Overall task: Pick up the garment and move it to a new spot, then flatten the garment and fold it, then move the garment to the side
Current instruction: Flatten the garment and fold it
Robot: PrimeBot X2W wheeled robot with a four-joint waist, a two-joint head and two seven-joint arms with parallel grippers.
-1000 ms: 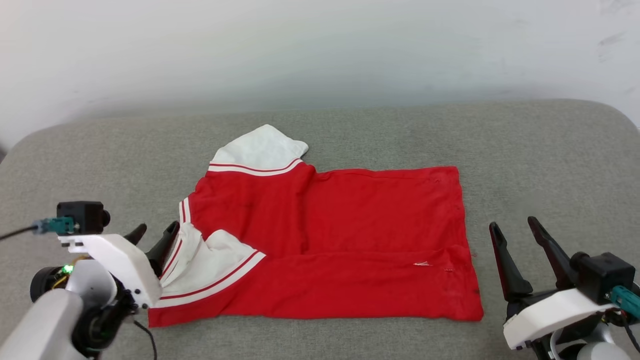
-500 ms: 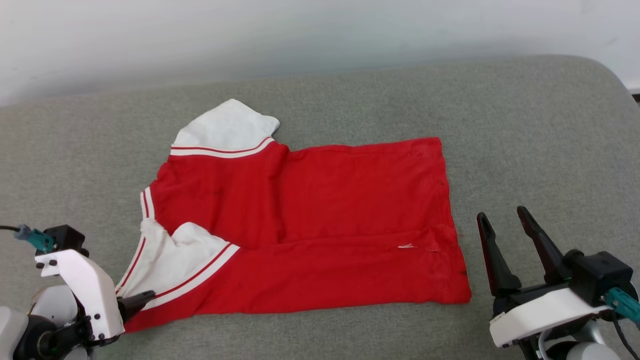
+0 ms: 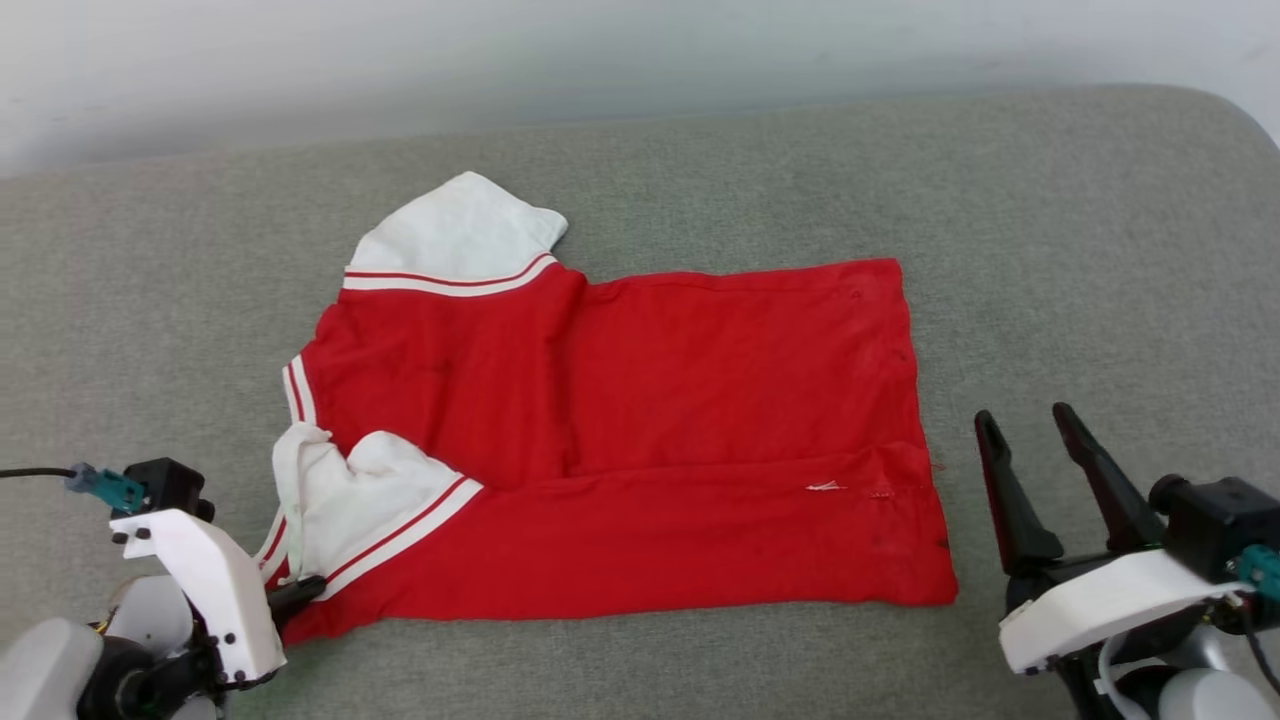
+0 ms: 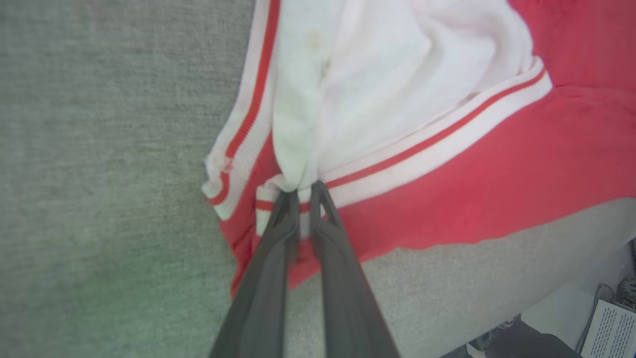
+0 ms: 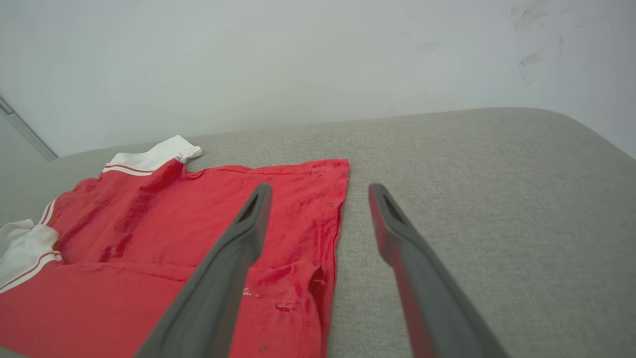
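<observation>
Red shirt update: the garment [image 3: 640, 450] lies spread across the middle of the grey cushion [image 3: 1050, 250], nearer its front edge, with one white sleeve pointing at the back edge. What's new is the left gripper [image 4: 304, 191]. A second ago it was wide open beside the near sleeve, and now it's pinched tight on that sleeve's striped white cuff at the shirt's front-left corner. My guess is a fold or pull is starting. The right gripper [image 3: 1023, 415] hangs with fingers spread just off the hem, toward the cushion's right edge, holding nothing. There's a pale bare wall [image 3: 640, 60] behind.
</observation>
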